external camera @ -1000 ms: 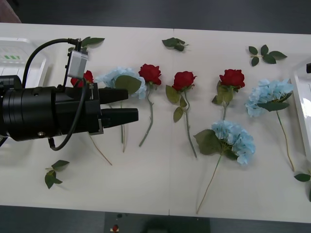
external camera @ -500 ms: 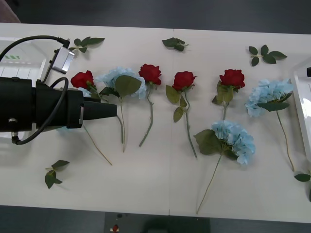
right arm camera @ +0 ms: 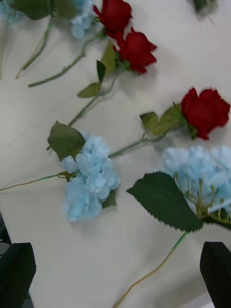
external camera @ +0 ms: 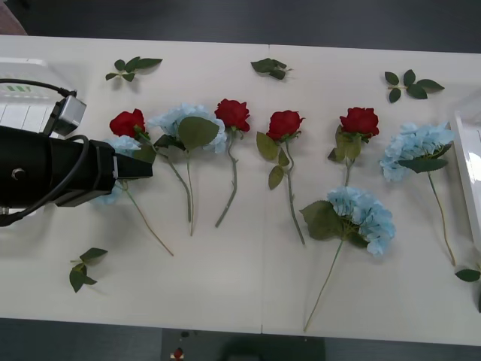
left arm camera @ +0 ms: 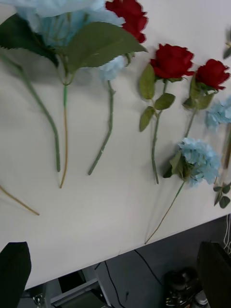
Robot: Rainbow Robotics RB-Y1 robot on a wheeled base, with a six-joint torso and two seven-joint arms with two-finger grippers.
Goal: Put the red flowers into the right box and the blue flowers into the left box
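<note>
The black left gripper [external camera: 146, 168] is hovering open over the white tabletop [external camera: 225, 278], beside the leftmost deep-red artificial rose [external camera: 127, 122]. Pale-blue fluffy hydrangea heads [external camera: 363, 216] are lying among the roses, outside the shallow white plastic right box [external camera: 467, 162].

On the white tabletop [external camera: 225, 286], four red artificial roses [external camera: 232, 113] lie in a row running from 9 to 3 o'clock, stems pointing toward 6. One pale-blue hydrangea head [external camera: 184, 120] lies between the two roses nearest 9 o'clock; a second [external camera: 415, 147] lies at 3 o'clock, just beside the white plastic bin [external camera: 470, 162] at that edge; a third [external camera: 362, 216] lies toward 5 o'clock. The other white bin [external camera: 22, 94] sits at 10 o'clock. The left pincer [external camera: 139, 167] hovers at 9 o'clock, beside the first rose. Loose green leaf sprigs [external camera: 269, 68] lie along 12 o'clock.
</note>
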